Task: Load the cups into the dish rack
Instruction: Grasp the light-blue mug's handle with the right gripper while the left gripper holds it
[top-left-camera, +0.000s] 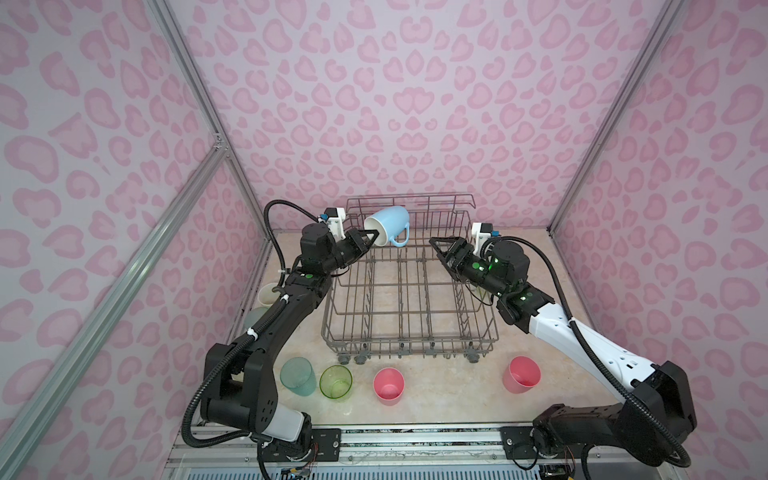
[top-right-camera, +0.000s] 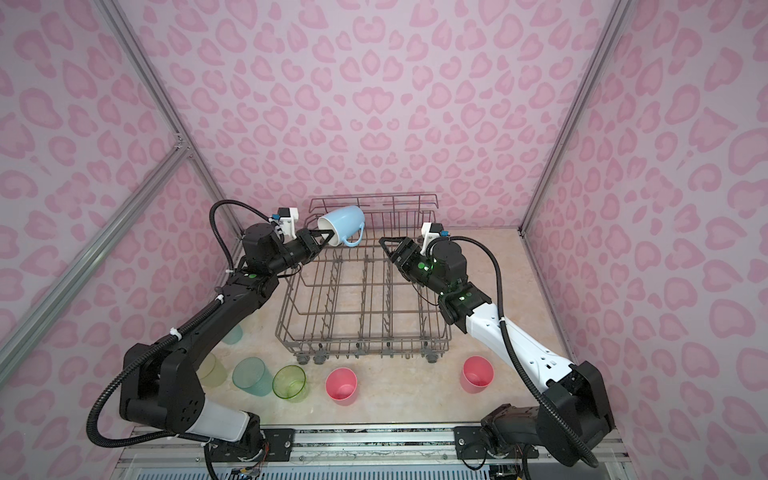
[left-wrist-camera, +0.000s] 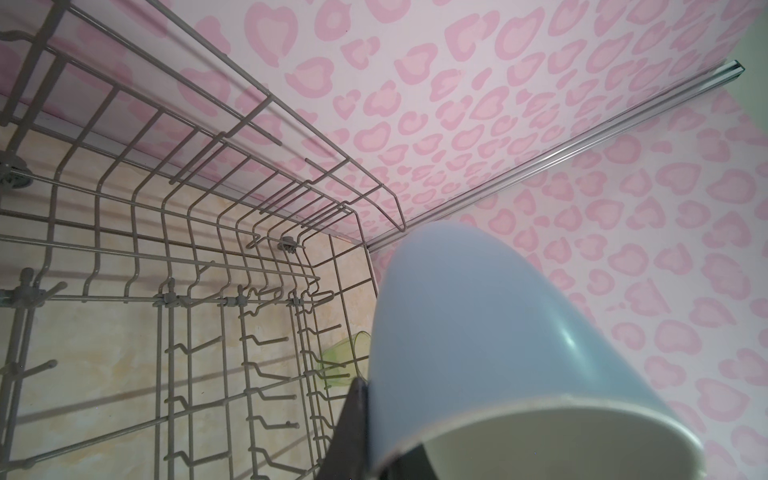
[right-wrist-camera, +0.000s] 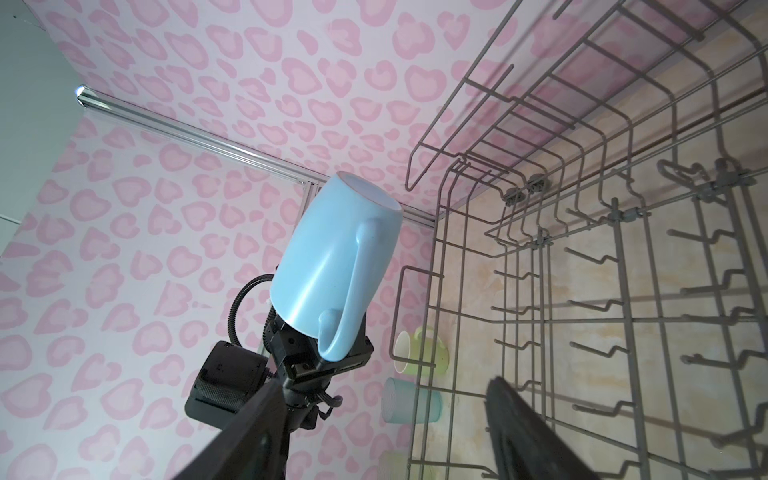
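Black arm bases (top-left-camera: 266, 411) ride a metal rail (top-left-camera: 415, 436) at 6 o'clock in both top views; beyond them upright cups stand in a row on the desk (top-left-camera: 449, 395): a teal cup (top-left-camera: 296, 376), a lime-green cup (top-left-camera: 336, 382) and a pink tumbler (top-left-camera: 388, 386) close together at 7 o'clock of the dish rack (top-left-camera: 409, 345), a second pink tumbler (top-left-camera: 521, 374) apart at 5 o'clock; a pale-yellow mug (top-left-camera: 268, 293) and another teal cup (top-left-camera: 254, 318) sit at the rack's 9 o'clock, half hidden by the left arm (top-left-camera: 270, 324); the desk is beige and marbled, boxed in by walls (top-left-camera: 415, 104) of pink heart print on aluminium posts (top-left-camera: 577, 178); the rack stands mid-desk, rows of tines (top-left-camera: 399, 282) inside, its taller rail at 12 o'clock; the left end effector (top-left-camera: 371, 240) is clamped on the rim of the light-blue mug (top-left-camera: 388, 222), held tilted above the rack's 11 o'clock corner, handle hanging down; the right end effector (top-left-camera: 438, 249), jaws apart and empty, hovers over the rack's 2 o'clock side, the mug at its 10 o'clock, well clear.
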